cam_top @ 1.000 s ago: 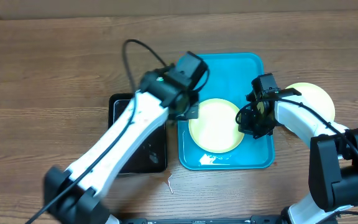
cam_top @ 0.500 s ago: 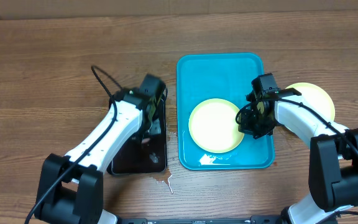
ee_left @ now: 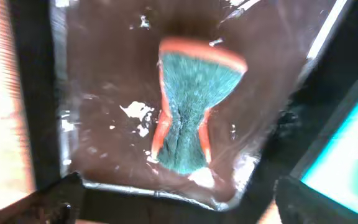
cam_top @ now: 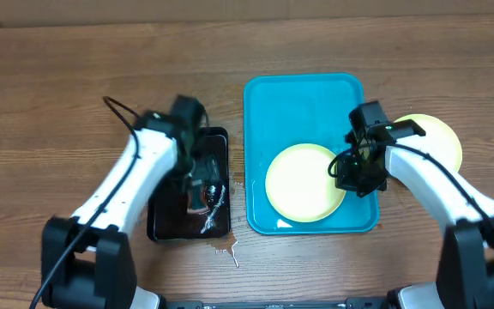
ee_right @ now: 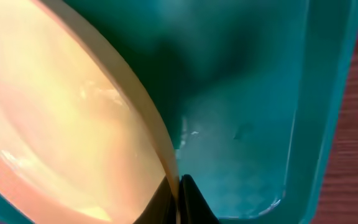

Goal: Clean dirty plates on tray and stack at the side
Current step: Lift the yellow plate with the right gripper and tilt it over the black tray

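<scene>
Left gripper [cam_top: 197,178] moved over sponge [ee_left: 194,112], fingers apart, right gripper [cam_top: 355,172] pinching plate [cam_top: 305,183]

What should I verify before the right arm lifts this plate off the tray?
1. Right gripper shut on the rim of the plate: ok.
2. Plate free of smears: cannot tell, its surface glints wet.
3. Left gripper open above the sponge in the black tray, away from the turquoise tray: ok.
4. Side plate lying flat to stack on: ok, partly hidden.
5. No second plate on turquoise tray: ok.
</scene>
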Motion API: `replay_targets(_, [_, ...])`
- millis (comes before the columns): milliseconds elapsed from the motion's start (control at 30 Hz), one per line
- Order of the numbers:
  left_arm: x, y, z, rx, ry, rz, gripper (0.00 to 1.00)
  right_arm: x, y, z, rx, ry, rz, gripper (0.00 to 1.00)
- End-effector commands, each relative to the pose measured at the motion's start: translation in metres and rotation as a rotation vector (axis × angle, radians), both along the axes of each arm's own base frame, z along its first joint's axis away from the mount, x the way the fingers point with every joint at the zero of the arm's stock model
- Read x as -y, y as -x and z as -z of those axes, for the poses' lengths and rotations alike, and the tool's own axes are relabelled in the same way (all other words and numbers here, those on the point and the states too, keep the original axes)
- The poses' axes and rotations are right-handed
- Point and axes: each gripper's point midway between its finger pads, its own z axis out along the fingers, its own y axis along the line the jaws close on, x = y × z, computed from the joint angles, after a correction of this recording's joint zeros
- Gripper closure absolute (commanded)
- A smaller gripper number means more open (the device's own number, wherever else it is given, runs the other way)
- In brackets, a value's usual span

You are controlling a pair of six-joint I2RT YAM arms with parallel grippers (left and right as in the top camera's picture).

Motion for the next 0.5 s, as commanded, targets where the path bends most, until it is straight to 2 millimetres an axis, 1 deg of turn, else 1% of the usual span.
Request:
replay_targets(0, [-0.017, -0.031, -0.066, 0.148, 0.055, -0.024, 0.0, -0.031, -0.024, -0.064, 0.223, 0.013, -0.137, 0.96])
replay_targets(33, [-0.024, -0.035, -0.08, 0.175, 0.057, -0.035, 0.0, -0.038, -0.026, -0.073, 0.253, 0.029, -0.165, 0.96])
replay_targets(67, [-0.036, -0.043, -0.106, 0.231, 0.058, -0.056, 0.0, -0.053, -0.03, -0.088, 0.307, 0.058, -0.218, 0.96])
replay_targets(133, [-0.053, -0.049, -0.141, 0.308, 0.057, -0.088, 0.0, -0.077, -0.037, -0.106, 0.401, 0.09, -0.285, 0.96])
replay_targets(167, [-0.058, -0.05, -0.152, 0.33, 0.056, -0.104, 0.0, -0.086, -0.04, -0.112, 0.438, 0.096, -0.304, 0.96])
replay_targets(267, [-0.079, -0.049, -0.19, 0.413, 0.047, -0.162, 0.0, -0.122, -0.048, -0.129, 0.58, 0.093, -0.367, 0.96])
replay_targets(333, [-0.09, -0.045, -0.207, 0.449, 0.038, -0.196, 0.0, -0.145, -0.051, -0.136, 0.666, 0.103, -0.411, 0.96])
replay_targets(367, [-0.095, -0.043, -0.213, 0.466, 0.035, -0.212, 0.0, -0.153, -0.053, -0.138, 0.703, 0.12, -0.42, 0.96])
replay_targets(467, [-0.103, -0.038, -0.22, 0.485, 0.029, -0.236, 0.0, -0.169, -0.06, -0.146, 0.82, 0.213, -0.418, 0.96])
